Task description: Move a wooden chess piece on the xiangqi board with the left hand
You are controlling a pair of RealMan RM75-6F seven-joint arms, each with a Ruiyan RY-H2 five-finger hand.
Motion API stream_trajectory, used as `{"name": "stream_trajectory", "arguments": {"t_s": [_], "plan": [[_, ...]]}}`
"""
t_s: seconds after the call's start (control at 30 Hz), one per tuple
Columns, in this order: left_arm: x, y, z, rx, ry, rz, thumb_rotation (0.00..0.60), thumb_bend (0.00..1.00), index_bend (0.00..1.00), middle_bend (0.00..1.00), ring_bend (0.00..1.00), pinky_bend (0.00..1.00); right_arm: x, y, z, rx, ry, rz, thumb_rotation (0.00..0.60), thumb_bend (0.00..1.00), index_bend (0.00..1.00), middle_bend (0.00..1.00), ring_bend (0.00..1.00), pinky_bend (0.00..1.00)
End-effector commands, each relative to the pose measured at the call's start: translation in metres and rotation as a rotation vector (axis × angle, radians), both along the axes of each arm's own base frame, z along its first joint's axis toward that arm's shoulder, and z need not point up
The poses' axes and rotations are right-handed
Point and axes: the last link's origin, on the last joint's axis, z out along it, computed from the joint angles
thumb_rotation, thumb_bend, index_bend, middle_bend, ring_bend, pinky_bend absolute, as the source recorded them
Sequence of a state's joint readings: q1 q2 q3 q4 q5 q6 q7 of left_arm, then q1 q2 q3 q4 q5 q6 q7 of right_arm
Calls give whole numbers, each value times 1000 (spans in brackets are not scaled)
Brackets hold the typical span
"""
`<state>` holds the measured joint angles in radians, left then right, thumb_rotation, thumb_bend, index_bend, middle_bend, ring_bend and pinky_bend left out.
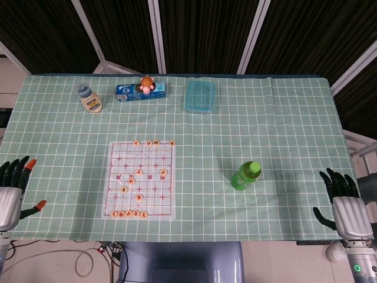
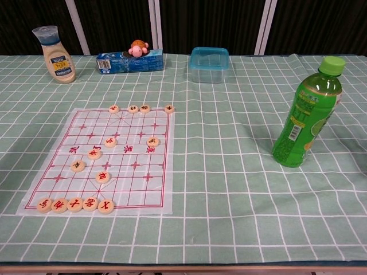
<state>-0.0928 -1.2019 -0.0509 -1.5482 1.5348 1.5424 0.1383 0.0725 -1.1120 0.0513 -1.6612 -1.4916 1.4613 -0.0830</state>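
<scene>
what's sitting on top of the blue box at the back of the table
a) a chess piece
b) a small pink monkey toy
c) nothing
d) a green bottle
b: a small pink monkey toy sits on the blue box, while the green bottle stands far off to the right.

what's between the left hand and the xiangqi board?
Only bare green checked tablecloth lies between the left hand and the xiangqi board. This shows in the head view.

Left hand (image 1: 10,191) at the lower left edge of the head view, fingers spread apart, holding nothing. Right hand (image 1: 343,203) at the lower right edge, dark fingers likewise spread, holding nothing. Neither visible in the chest view.
</scene>
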Motion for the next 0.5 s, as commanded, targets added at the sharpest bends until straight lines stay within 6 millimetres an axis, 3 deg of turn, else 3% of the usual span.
{"name": "stream_trajectory", "arguments": {"t_s": [0.03,0.4,0.5], "plan": [[1,0,-1,-8,3,-4,600,0,0,0,0,50,-1,0,1,-4,0,-2,600,359,0,0,0,0],[3,1,-2,-17,15,-7,600,0,0,5,5,101,-2,2,2,-3,-7,-12,600,359,0,0,0,0],[4,3,-3,-25,40,-20,600,0,0,72,49,148,-2,2,2,1,-10,-20,600,358,0,0,0,0]]}}
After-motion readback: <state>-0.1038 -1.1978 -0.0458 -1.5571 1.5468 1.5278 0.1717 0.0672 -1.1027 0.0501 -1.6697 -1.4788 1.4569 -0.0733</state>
